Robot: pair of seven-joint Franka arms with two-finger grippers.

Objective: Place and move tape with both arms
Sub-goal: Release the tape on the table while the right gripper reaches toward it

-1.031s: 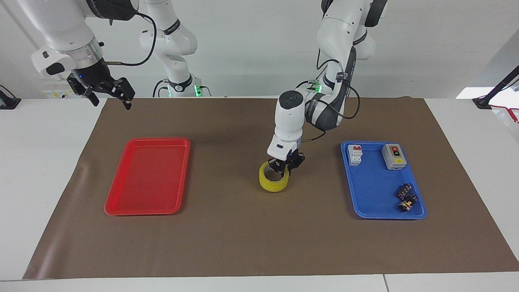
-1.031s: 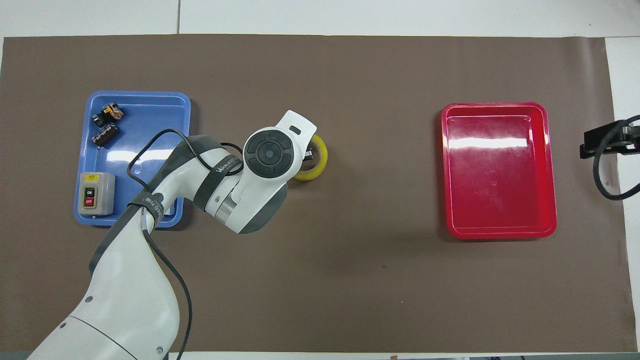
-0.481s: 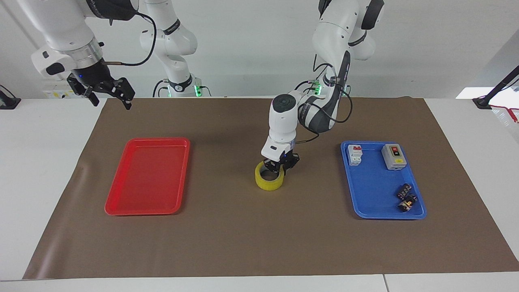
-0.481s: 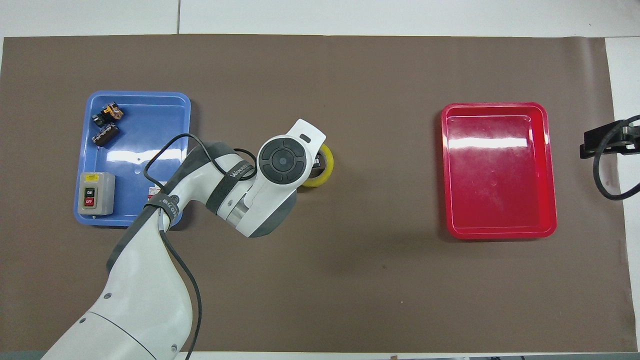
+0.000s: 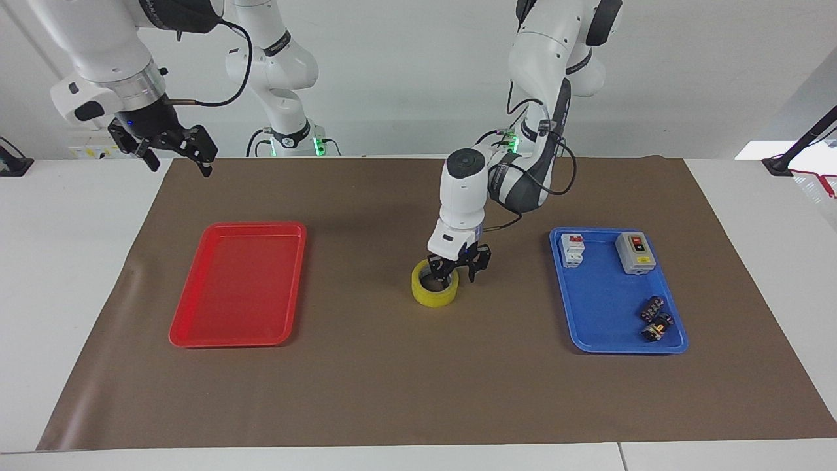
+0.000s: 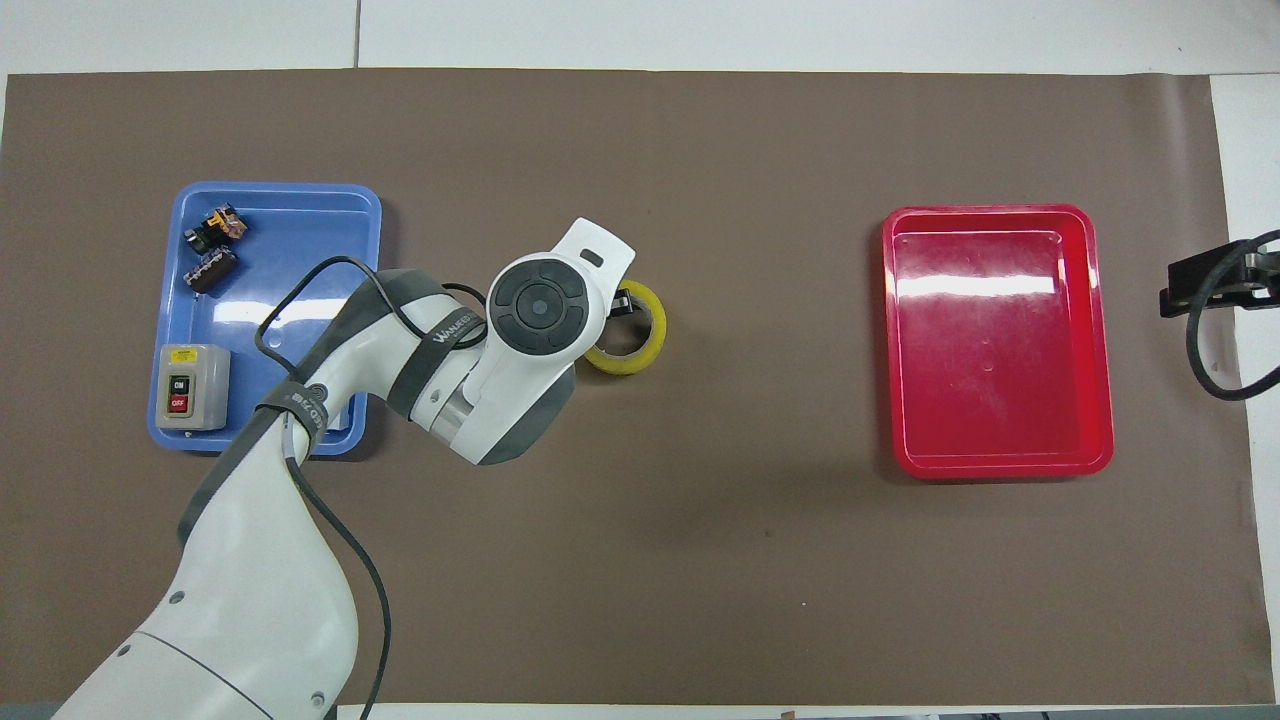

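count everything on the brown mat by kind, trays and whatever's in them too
trays: 2, red tray and blue tray
tape rolls: 1, yellow tape
switch boxes: 1, grey switch box
white breakers: 1, breaker
small black parts: 2, one and another
total: 7

A brown mat [image 5: 418, 392] covers most of the white table [image 5: 65, 261]. On it, toward the right arm's end, lies an empty red tray [image 5: 239, 284]. Toward the left arm's end lies a blue tray [image 5: 605, 327]. In the blue tray, at the edge nearer the robots, stand a grey switch box [image 5: 635, 252] with a red button and, beside it, a small white breaker [image 5: 572, 249] with a red top. Two small black parts [image 5: 656, 318] lie at the tray's corner farther from the robots.
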